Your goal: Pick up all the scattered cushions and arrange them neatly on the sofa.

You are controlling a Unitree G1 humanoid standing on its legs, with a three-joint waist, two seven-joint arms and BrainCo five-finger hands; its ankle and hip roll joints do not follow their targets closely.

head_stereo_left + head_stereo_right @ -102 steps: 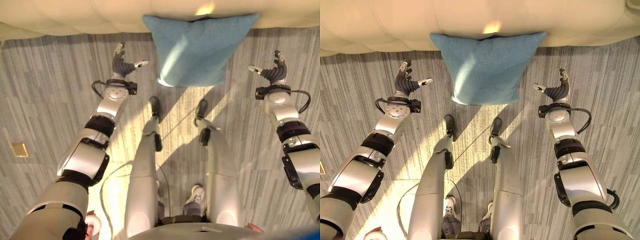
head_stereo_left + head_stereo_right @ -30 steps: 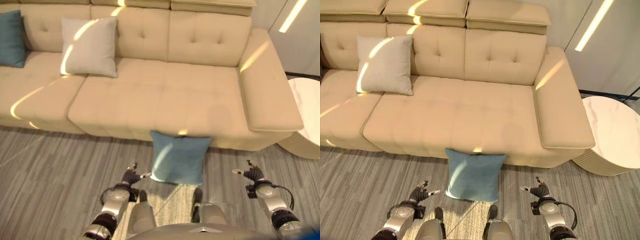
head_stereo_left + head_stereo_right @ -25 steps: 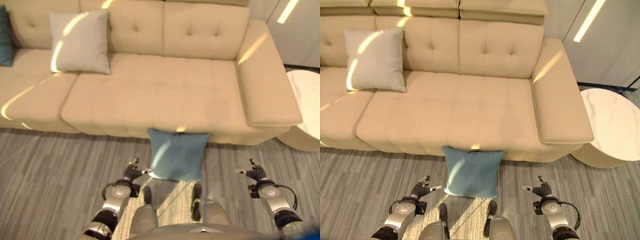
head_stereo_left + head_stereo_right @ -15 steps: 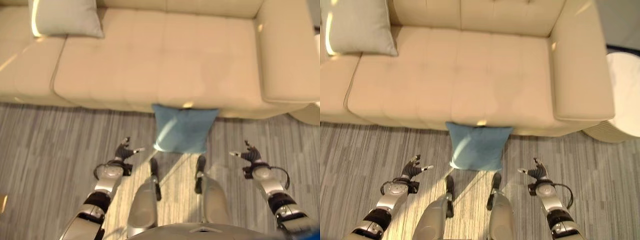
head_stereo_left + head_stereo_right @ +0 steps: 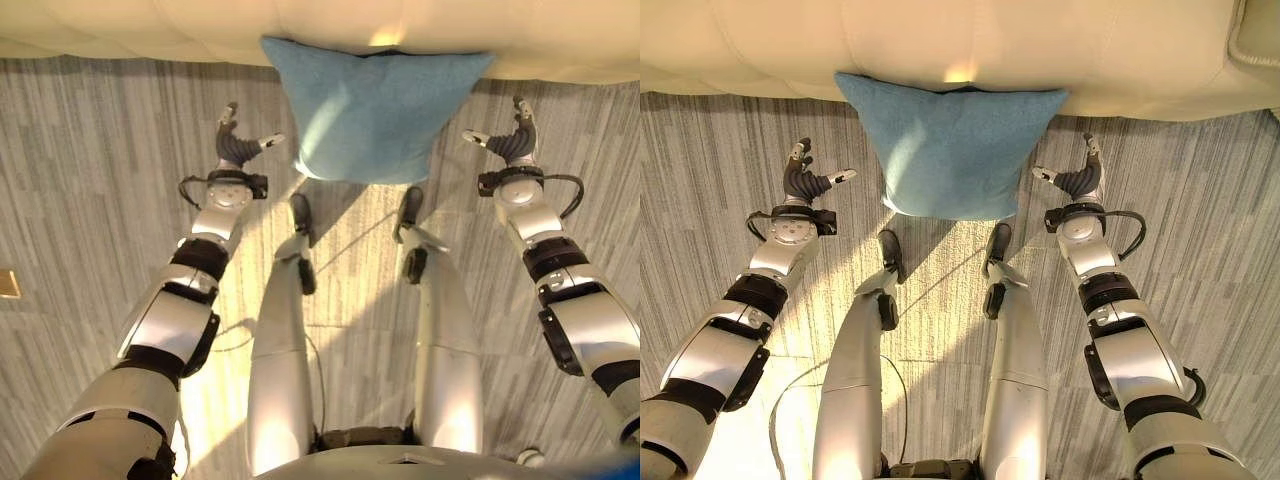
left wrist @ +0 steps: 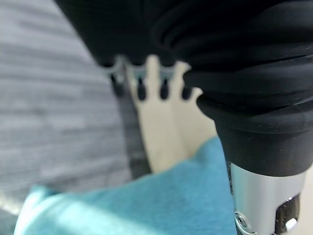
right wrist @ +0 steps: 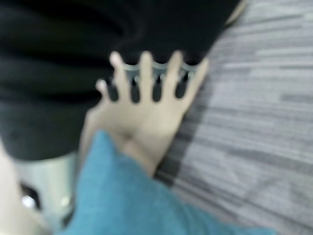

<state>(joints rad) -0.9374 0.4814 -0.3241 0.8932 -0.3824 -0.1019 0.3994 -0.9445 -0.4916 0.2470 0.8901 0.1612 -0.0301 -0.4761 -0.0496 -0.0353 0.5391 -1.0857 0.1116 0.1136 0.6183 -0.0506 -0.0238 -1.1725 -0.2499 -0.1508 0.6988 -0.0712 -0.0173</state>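
A blue cushion (image 5: 375, 110) stands on the floor, leaning against the front of the beige sofa (image 5: 150, 25). My left hand (image 5: 237, 150) is open beside the cushion's left edge, a short gap away from it. On the other side, my right hand (image 5: 512, 145) is open too, close to the upper right corner without touching. In the left wrist view the cushion (image 6: 137, 205) lies just past the straight fingers (image 6: 142, 88). The right wrist view shows the same blue cloth (image 7: 127, 196) beneath spread fingers (image 7: 146, 73).
Grey striped carpet (image 5: 1200, 200) covers the floor on both sides of the cushion. A small brass floor plate (image 5: 8, 285) sits far left. The sofa's armrest corner (image 5: 1255, 40) shows at the upper right.
The camera has tilted down from the sofa to the floor in front of it. Both hands stay open at the cushion's sides; the right one stands slightly nearer it.
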